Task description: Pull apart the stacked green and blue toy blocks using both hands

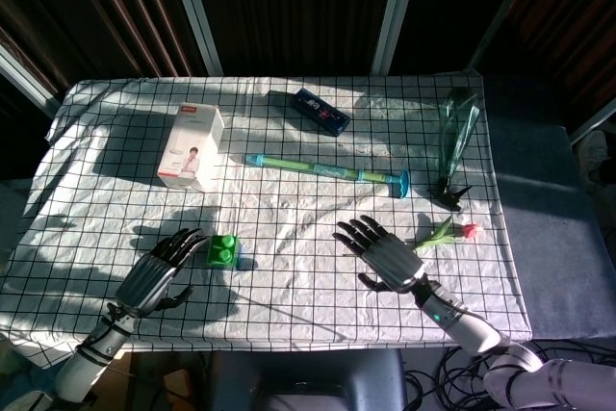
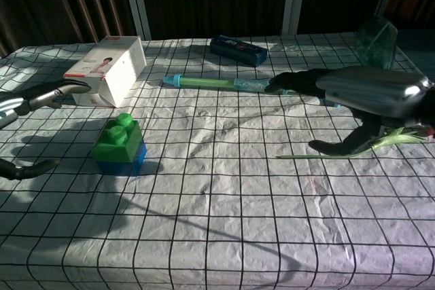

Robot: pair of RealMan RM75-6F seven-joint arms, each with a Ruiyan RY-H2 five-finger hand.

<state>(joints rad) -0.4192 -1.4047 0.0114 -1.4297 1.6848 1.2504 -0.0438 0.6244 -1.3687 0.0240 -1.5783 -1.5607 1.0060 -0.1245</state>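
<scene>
The green block (image 1: 223,250) (image 2: 117,140) sits stacked on the blue block (image 1: 237,257) (image 2: 126,163) on the checked cloth, near the front left. My left hand (image 1: 154,274) (image 2: 27,123) hovers just left of the stack, fingers spread, holding nothing. My right hand (image 1: 385,253) (image 2: 360,96) is raised over the cloth well to the right of the stack, fingers apart and empty.
A white box (image 1: 192,146) stands behind the stack. A long teal and green water pump toy (image 1: 327,170), a dark blue case (image 1: 320,111), a clear green cone (image 1: 455,137) and a pink tulip (image 1: 438,235) lie further back and right. The table (image 1: 87,329) front edge is close.
</scene>
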